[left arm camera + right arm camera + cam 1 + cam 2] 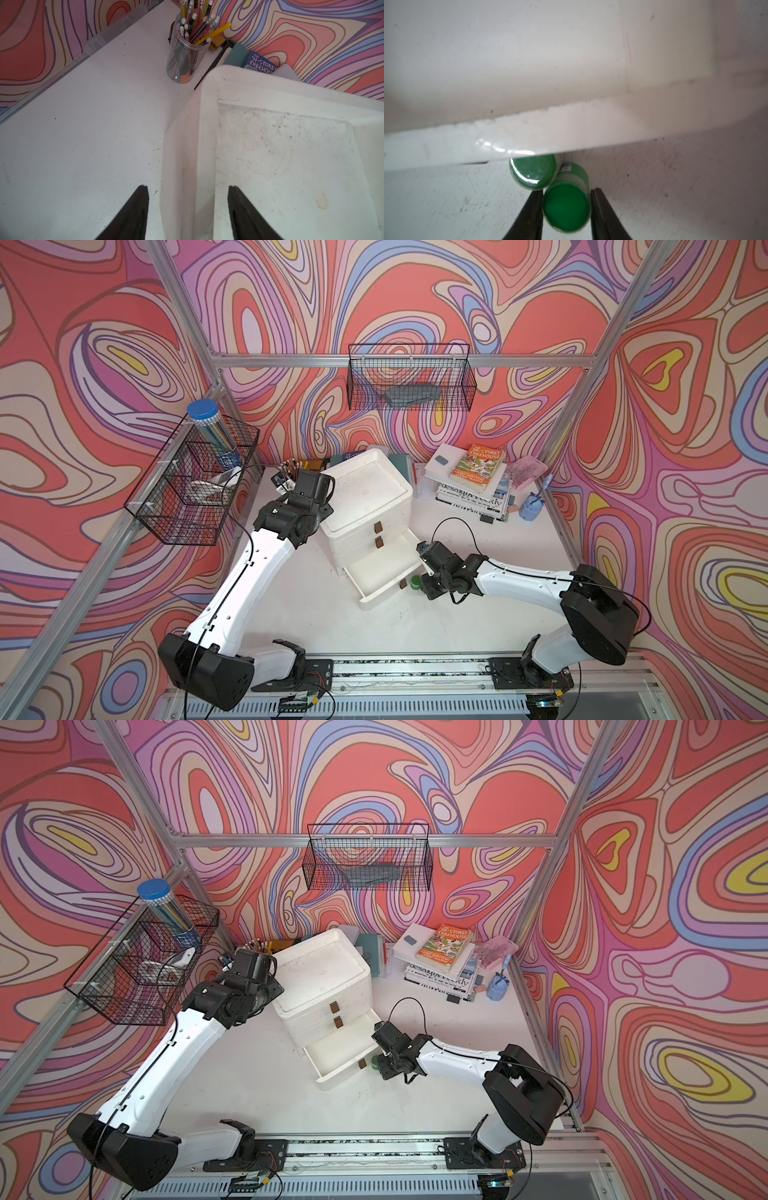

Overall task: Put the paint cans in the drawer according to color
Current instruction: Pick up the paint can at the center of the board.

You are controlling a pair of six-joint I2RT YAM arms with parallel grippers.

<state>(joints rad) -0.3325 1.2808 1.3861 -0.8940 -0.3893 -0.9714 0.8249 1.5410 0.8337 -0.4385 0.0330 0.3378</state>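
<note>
Two green paint cans lie on the table beside the open bottom drawer of the white drawer unit. In the right wrist view my right gripper is shut on the nearer green can, a finger against each side. The other green can touches it and sits partly under the drawer's wall. In both top views only one green can shows, next to the right gripper. The drawer looks empty. My left gripper is open, straddling the unit's top edge.
A clear jar of pencils stands behind the drawer unit. A stack of books and magazines and a small blue object are at the back right. Wire baskets hang on the frame; one holds a blue-lidded tube.
</note>
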